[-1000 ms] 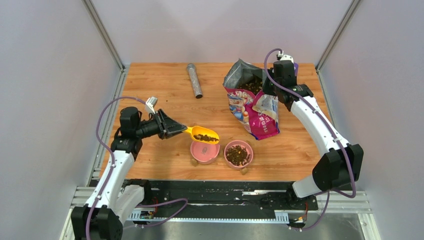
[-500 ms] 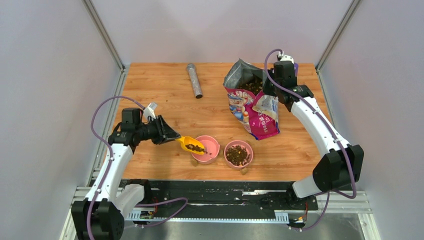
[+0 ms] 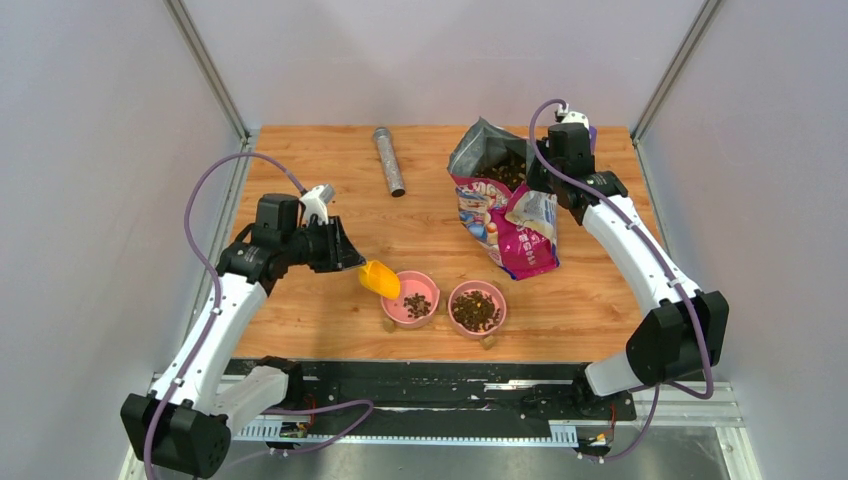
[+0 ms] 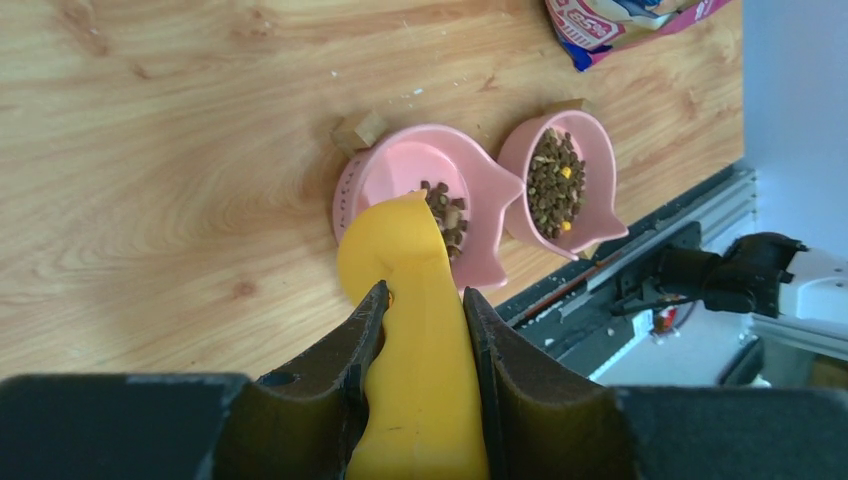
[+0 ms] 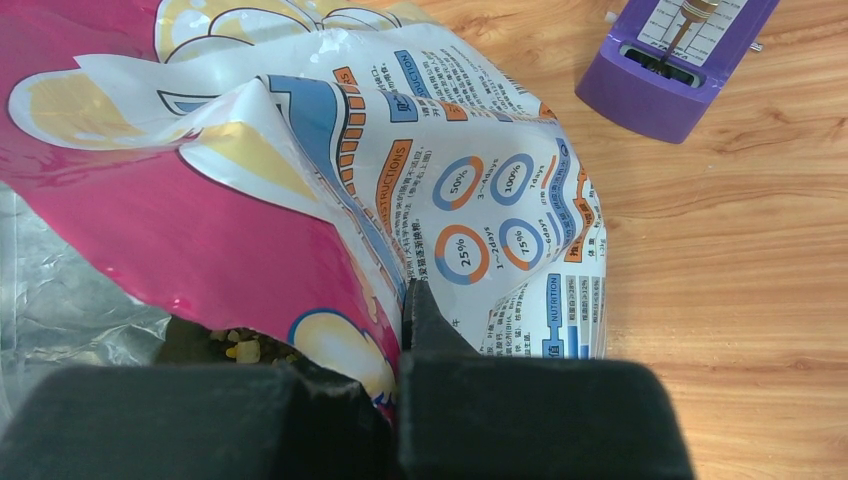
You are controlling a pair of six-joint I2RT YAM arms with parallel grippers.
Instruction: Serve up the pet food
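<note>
So the left arm reaches in low from the left edge, and the left gripper (image 4: pixel 425 300) is clamped on the yellow scoop (image 4: pixel 398 238), which is tipped mouth-down over the left of 2 pink bowls (image 4: pixel 395 168) by the counter's near edge. The pet food (image 4: pixel 447 212) sits in that bowl, right past the scoop's lip. The right arm stretches toward the far right corner, with the right gripper (image 5: pixel 400 320) pinching the bag (image 5: pixel 250 200).

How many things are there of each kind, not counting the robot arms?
Pink bowls: 2
Yellow scoop: 1
Food bag: 1
Grey tube: 1
Purple box: 1
Total: 6
</note>
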